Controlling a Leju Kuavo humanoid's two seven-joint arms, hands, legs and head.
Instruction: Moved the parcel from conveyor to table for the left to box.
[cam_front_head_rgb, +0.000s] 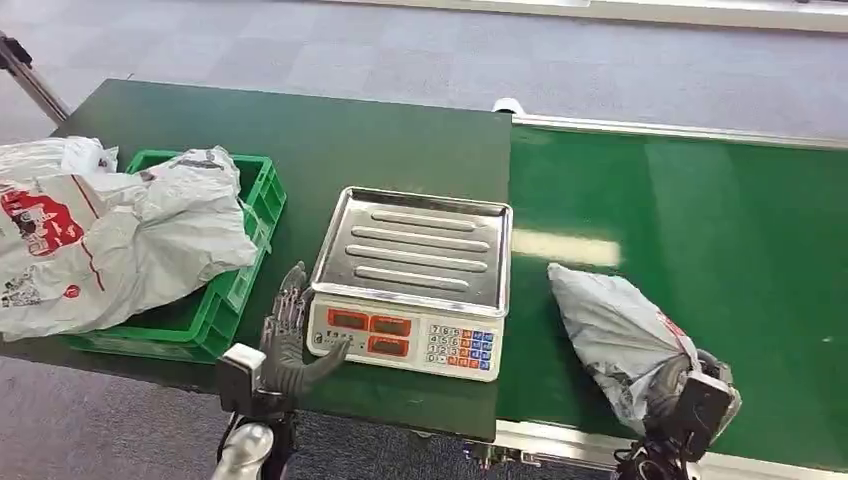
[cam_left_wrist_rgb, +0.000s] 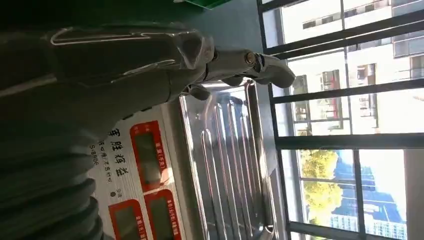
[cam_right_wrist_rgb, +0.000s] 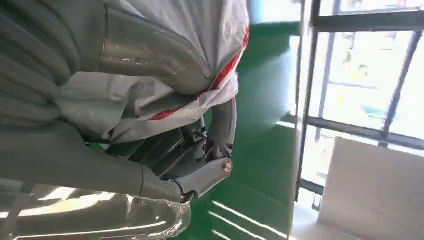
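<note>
My right hand grips the near end of the parcel, which lies on the conveyor, long axis running away-left twd the counter. Wrist cam shows fingers wrapped under the bag, prob. firm. Left hand spread, holding nothing, by the scale.

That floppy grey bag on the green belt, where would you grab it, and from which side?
Best at its near, bunched end, coming from the robot's own side. The grey parcel lies slack on the conveyor, tapering towards the robot, so that end gathers easily. The right hand grips it there already, fingers wrapped round the plastic.
</note>
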